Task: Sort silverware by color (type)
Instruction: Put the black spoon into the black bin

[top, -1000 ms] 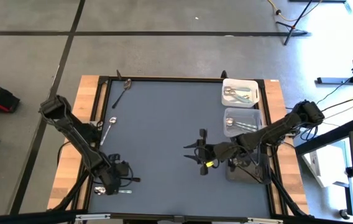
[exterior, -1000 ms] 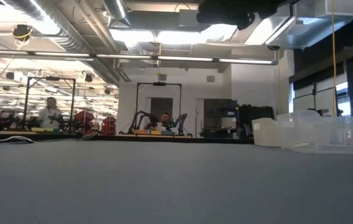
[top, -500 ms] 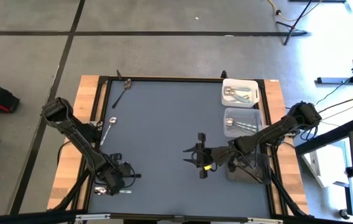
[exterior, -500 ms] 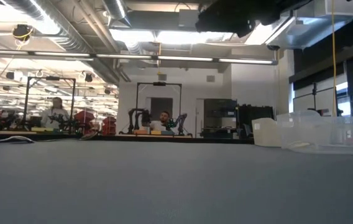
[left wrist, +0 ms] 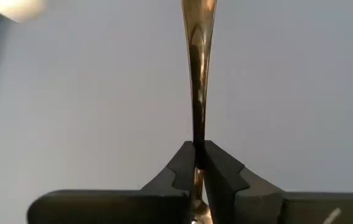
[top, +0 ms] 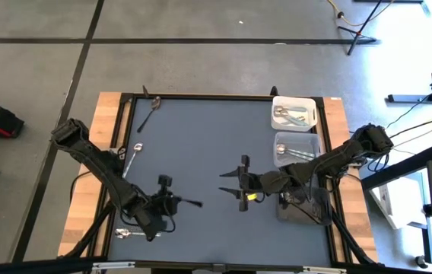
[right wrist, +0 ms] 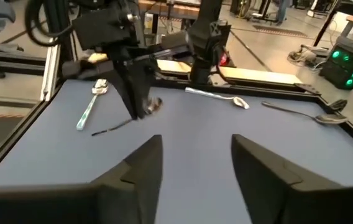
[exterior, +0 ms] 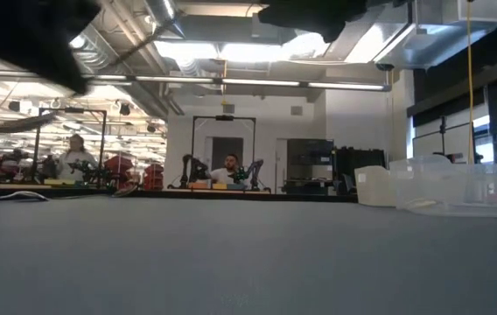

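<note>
Lifted off the near-left tabletop edge since the earlier frame, my left end effector now pinches a dark utensil by its handle; I'd carry it level toward my open right end effector.

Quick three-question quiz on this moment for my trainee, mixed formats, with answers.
1. True or false: the left gripper is shut on a slim utensil.
2. Which gripper is open and empty? A) left B) right
3. In the high view, how many silverware pieces lie loose on the table?

Key:
1. True.
2. B, the right gripper, over mid-table.
3. Three: dark spoon, silver spoon, near-edge piece.
</note>
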You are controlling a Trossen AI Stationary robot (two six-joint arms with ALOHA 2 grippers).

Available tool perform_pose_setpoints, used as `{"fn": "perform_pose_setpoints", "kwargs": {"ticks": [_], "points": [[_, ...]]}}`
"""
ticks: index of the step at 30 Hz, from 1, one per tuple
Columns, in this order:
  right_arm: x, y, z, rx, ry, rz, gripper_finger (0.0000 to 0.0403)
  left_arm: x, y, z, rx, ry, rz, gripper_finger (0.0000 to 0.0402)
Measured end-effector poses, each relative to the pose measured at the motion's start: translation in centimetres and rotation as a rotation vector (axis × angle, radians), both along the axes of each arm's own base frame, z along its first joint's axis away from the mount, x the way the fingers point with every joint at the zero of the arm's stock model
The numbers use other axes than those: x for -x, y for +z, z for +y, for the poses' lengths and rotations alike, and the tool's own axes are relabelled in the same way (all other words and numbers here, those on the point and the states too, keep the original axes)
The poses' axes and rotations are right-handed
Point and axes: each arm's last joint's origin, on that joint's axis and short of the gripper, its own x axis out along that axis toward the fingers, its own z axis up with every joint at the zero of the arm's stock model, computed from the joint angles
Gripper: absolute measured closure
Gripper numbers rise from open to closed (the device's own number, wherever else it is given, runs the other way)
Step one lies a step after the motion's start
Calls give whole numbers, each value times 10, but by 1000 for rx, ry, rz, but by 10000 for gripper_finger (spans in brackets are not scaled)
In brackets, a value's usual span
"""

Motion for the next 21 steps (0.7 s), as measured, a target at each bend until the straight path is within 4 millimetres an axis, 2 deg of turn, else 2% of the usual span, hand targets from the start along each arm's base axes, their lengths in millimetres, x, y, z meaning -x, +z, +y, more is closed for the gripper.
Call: {"fn": "perform_pose_setpoints", "kwargs": {"ticks": [5, 10, 17, 21], "points": [[-7, 1, -19, 6, -59, -14, 153, -21, 2, 13, -167, 79, -238, 386], [-13, 5, -31, 38, -17, -54, 105, -37, 0, 23, -177, 67, -360, 386], [-20, -4, -24, 98, 53, -79, 107, -39, -20, 41, -126, 46, -519, 386], [-21, -6, -25, 108, 27, -66, 120, -33, -24, 41, -98, -13, -579, 386]]}}
